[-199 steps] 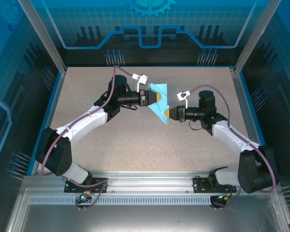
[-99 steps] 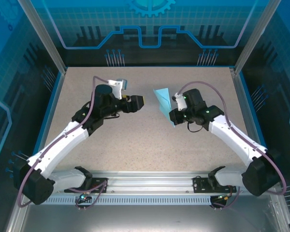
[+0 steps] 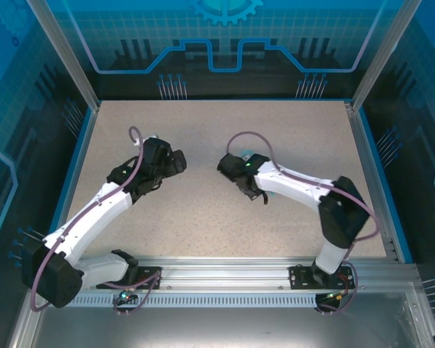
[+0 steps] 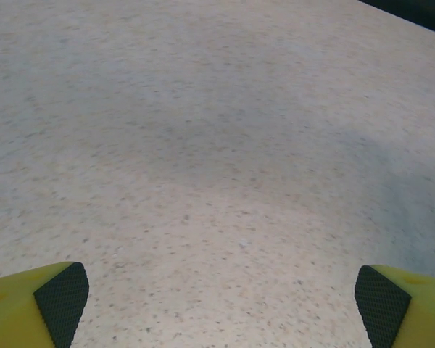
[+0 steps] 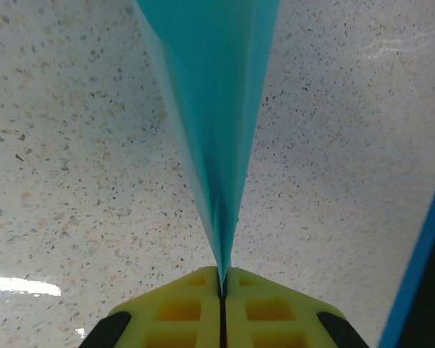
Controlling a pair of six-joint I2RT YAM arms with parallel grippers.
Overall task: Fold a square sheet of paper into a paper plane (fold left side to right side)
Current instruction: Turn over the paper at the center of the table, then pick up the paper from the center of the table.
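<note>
While the right end effector (image 5: 222, 274) has its two yellow fingers (image 5: 174, 312) pressed together on the narrow tip of the paper plane (image 5: 210, 109), the left end effector (image 4: 221, 301) stands wide apart, with nothing between its dark pads (image 4: 61, 301). The plane is turquoise and folded to a slim point. It widens as it runs away from the clamped tip, and its layers show along one long edge. It hangs out over the speckled table (image 3: 217, 225) (whether its far end touches the surface cannot be told).

From above, the right arm reaches in toward the middle of the table with its wrist bent over, and a sliver of turquoise shows just beside that wrist on the far side. The left arm lies over the left half of the table, its end effector aimed toward the right one and well apart from it. Below the left end effector is bare table. A blue border (image 5: 420, 246) runs along the table's edge in the right wrist view.
</note>
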